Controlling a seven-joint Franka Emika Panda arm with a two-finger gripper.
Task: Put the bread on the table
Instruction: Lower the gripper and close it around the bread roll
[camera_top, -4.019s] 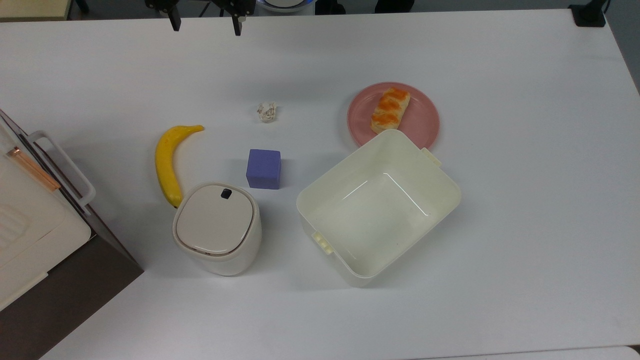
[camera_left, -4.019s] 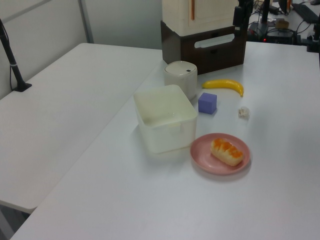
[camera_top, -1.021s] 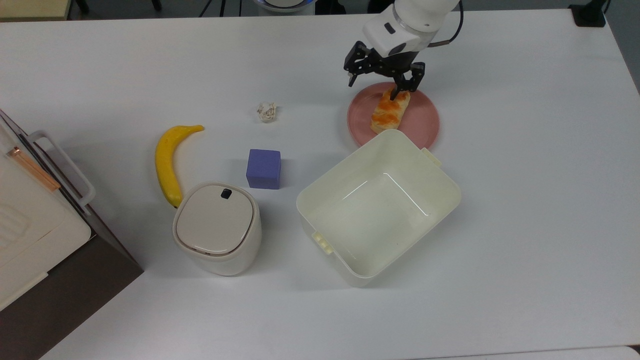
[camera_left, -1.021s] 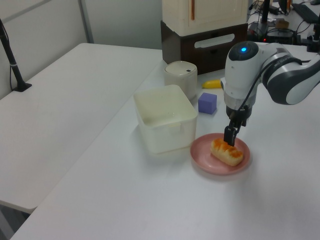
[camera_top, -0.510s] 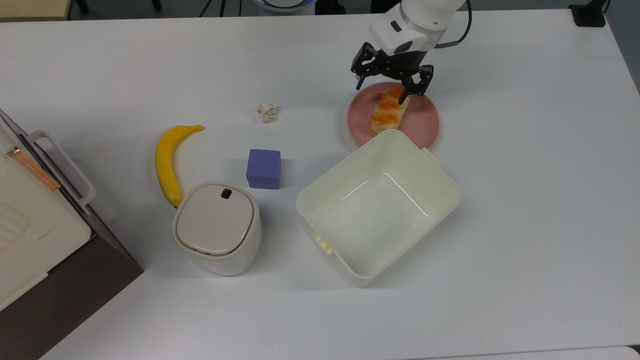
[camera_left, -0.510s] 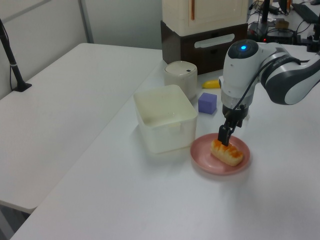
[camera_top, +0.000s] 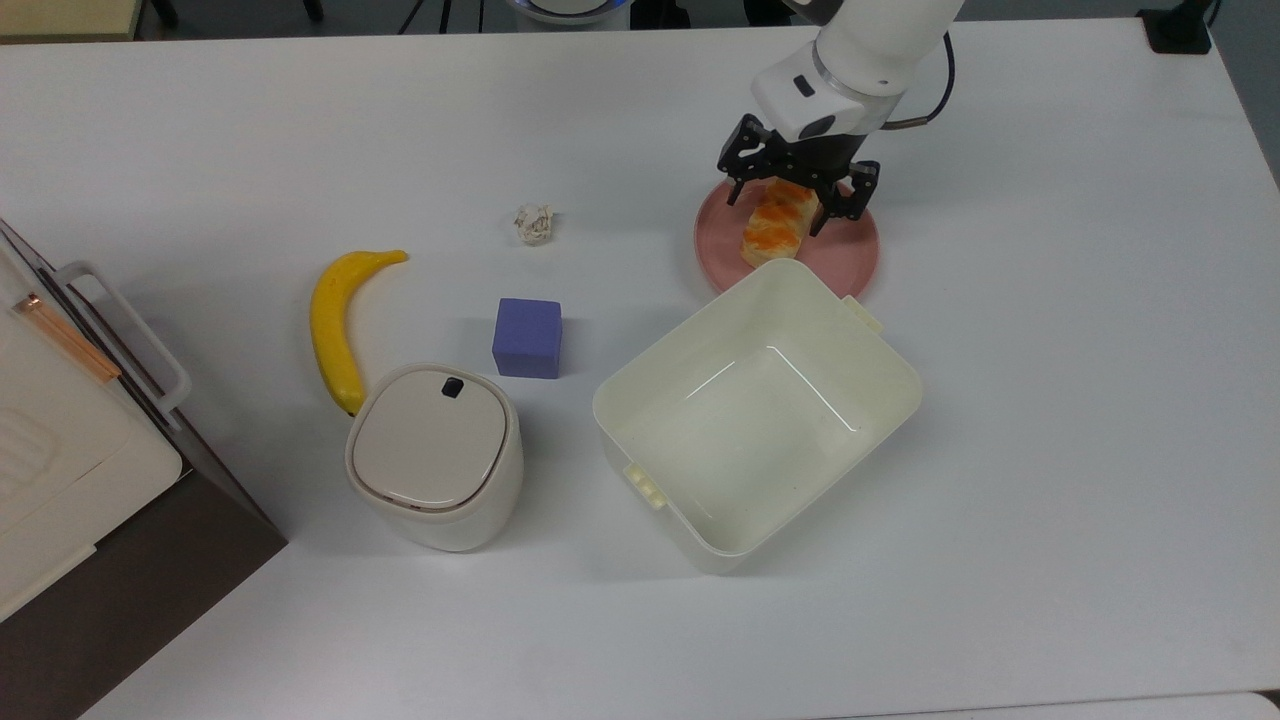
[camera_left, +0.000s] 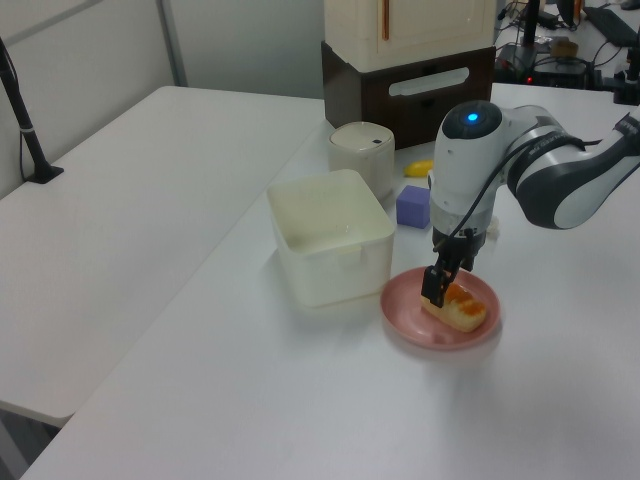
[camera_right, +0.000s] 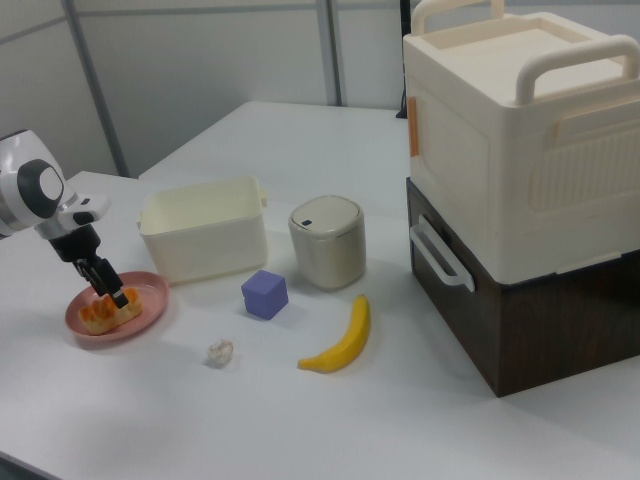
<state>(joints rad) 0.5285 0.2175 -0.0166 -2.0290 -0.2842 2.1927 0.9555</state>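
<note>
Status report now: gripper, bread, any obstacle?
Gripper open, straddling the bread. Bread on pink plate, not gripped. Cream tub close beside plate.

Bright, even overhead light washes the white table (camera_top: 1050, 450); soft shadows pool beside the cream tub (camera_top: 757, 415), whose floor carries thin glare lines.

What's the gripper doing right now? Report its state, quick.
Gripper: open, its two fingers straddling the bread, which lies on the pink plate; nothing lifted yet.
</note>
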